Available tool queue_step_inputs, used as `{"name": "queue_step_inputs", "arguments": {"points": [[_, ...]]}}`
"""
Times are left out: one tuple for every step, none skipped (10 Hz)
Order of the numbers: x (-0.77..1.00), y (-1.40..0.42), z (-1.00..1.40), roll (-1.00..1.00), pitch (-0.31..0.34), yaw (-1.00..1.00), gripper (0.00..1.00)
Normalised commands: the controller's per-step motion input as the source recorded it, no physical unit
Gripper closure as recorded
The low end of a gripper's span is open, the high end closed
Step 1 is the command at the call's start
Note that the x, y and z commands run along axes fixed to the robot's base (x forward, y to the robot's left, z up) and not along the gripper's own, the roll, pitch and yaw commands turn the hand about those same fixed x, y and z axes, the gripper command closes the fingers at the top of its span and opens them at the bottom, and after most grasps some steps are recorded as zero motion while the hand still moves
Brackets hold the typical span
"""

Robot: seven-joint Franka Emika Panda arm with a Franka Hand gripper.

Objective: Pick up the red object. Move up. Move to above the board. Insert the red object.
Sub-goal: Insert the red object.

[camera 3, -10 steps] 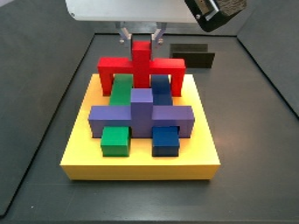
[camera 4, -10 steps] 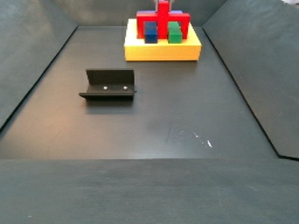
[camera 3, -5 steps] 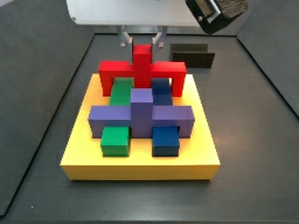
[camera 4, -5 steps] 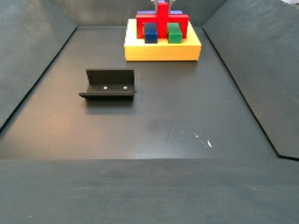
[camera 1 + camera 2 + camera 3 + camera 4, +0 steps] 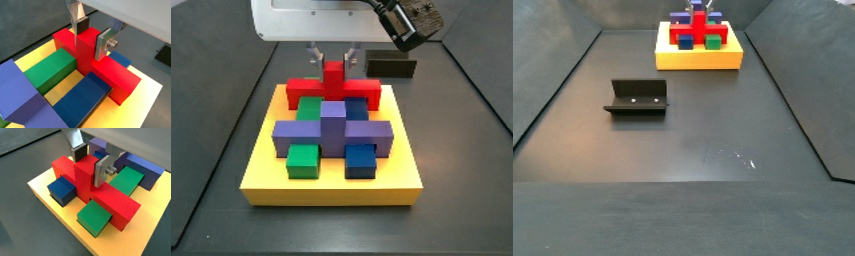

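Note:
The red object (image 5: 334, 88) sits low on the far end of the yellow board (image 5: 331, 190), its crossbar down among the blocks and its stem upright. My gripper (image 5: 333, 60) is directly above it, shut on the stem. Both wrist views show the fingers (image 5: 104, 44) pressed on either side of the red stem (image 5: 87, 47), with the gripper (image 5: 89, 168) over the crossbar (image 5: 113, 203). The board also bears a purple cross-shaped block (image 5: 331, 132), green blocks (image 5: 302, 158) and blue blocks (image 5: 362, 160). In a side view the board (image 5: 698, 60) lies at the far end of the floor.
The fixture (image 5: 637, 97) stands on the dark floor, well apart from the board. It lies beyond the board's far right corner. Dark walls slope up around the floor.
My gripper has moved down with the red object. The crossbar, held above the board before, now sits down among the blocks at the board's far end.

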Motion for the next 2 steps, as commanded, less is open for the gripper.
{"name": "queue_step_inputs", "arguments": {"points": [[0.0,0.0,-0.05,-0.02,0.0,0.0,1.0],[0.0,0.0,0.0,0.0,0.0,0.0,1.0]]}}
